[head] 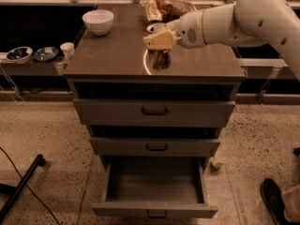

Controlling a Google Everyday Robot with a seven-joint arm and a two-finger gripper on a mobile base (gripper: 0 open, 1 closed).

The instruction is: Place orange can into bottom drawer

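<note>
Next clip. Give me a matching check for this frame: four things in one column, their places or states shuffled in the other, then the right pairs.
Things:
1. orange can
2. bottom drawer
3. white bowl
4. gripper

Places or states:
A. pulled out, lowest in the cabinet
B. back left corner of the cabinet top
C. near the front edge of the cabinet top, held in the gripper
D. at the end of the arm, closed around the can

Pairs: 1-C, 2-A, 3-B, 4-D
</note>
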